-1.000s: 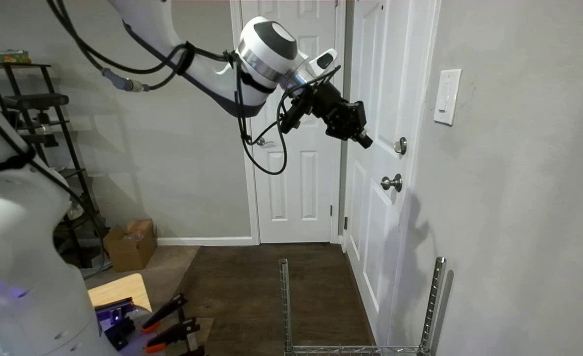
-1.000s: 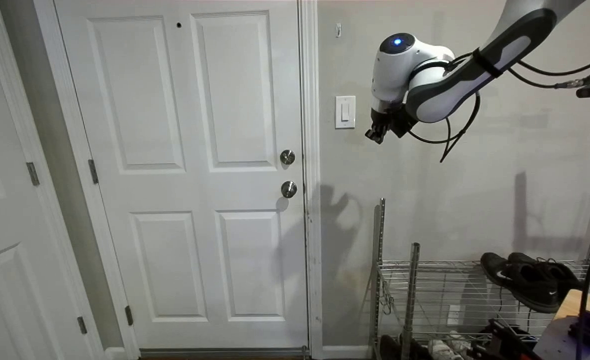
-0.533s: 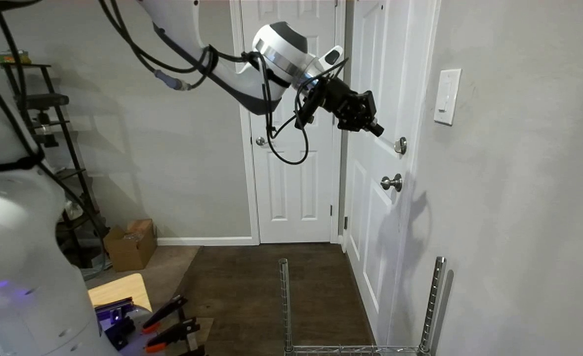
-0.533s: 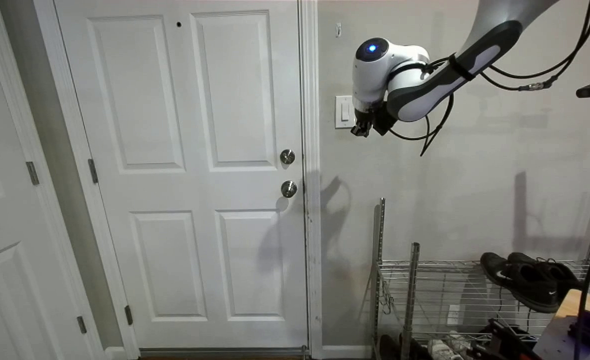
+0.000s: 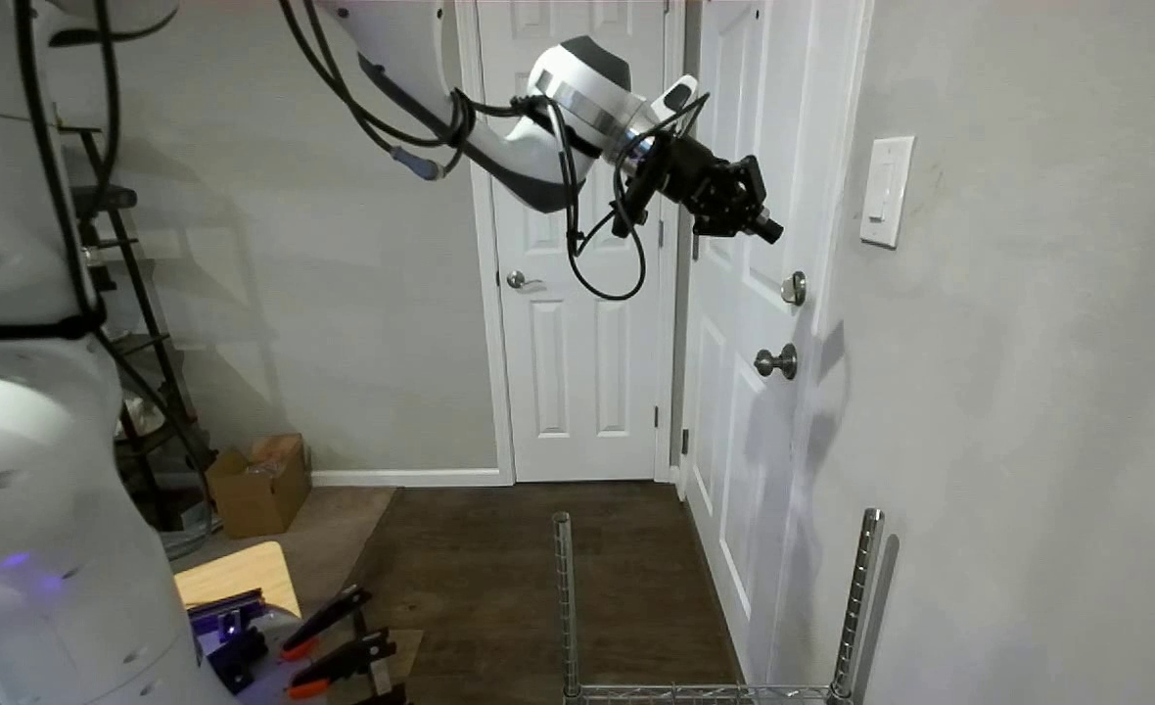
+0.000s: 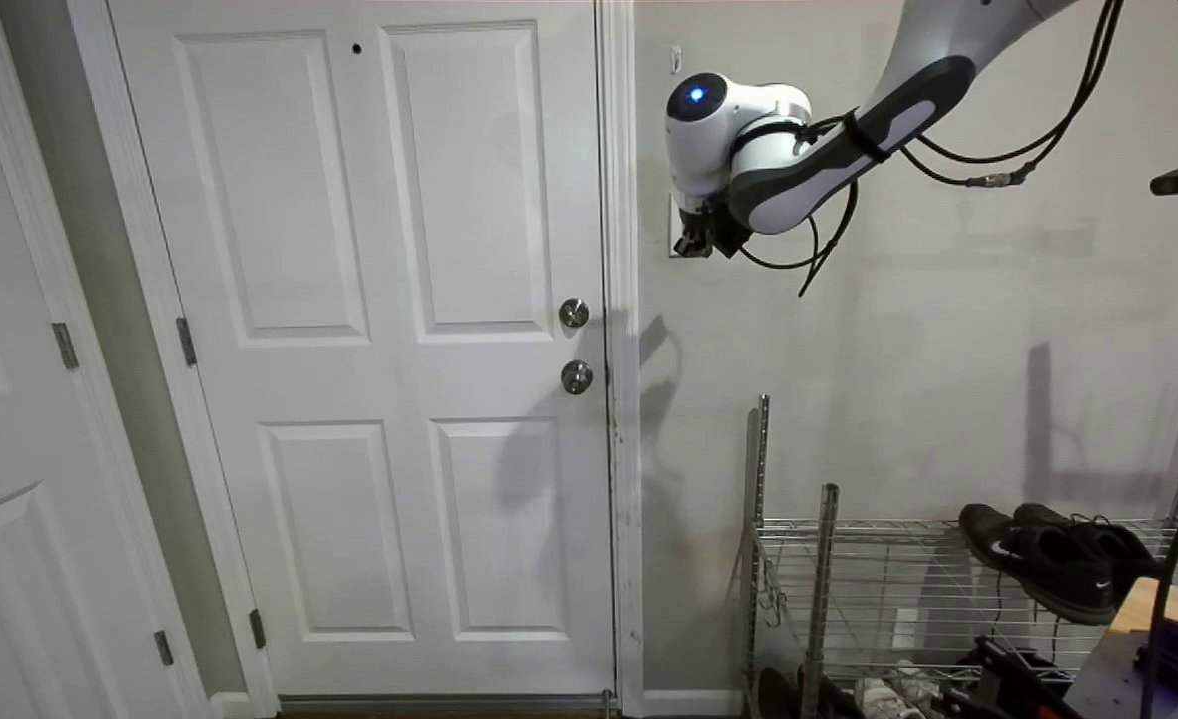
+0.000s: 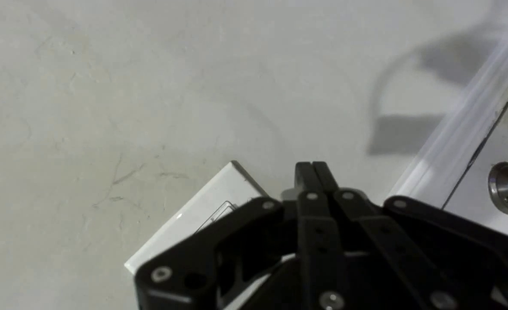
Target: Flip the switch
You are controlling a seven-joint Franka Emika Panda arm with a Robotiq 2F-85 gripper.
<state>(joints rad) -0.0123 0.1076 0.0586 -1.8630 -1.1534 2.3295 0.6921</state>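
A: Start with your gripper (image 7: pixel 313 167): in the wrist view you have its two fingers (image 7: pixel 305 177) together, tip beside tip, pointing toward the grey wall (image 7: pixel 150 86).

B: And where is your switch (image 5: pixel 888 192)?

A: You have it on that wall, small, white and upright, to the right of the white door (image 6: pixel 379 384) in an exterior view. It sits higher than the door knob (image 6: pixel 577 377) and higher than the round metal lock (image 6: pixel 574 313) over that knob.

B: From your wrist camera, though, it looks slanted.

A: It does. You see it to the left of your fingers, with a good part of it hidden behind the gripper. Part of its rocker (image 7: pixel 220 212) shows, but which way that is tipped I can't tell you.

B: Does your gripper touch it?

A: It stands apart: in an exterior view you have clear space between the fingers (image 5: pixel 769 231) and the switch, and the fingers slope downward toward the right of that picture.

B: In an exterior view your arm (image 6: pixel 849 165) and gripper cover most of the switch, leaving you a strip of its left side and a bit of the bottom edge.

A: Lower down you have a wire rack (image 6: pixel 822 579) beside the wall, with black shoes (image 6: pixel 1073 584) on its upper shelf.
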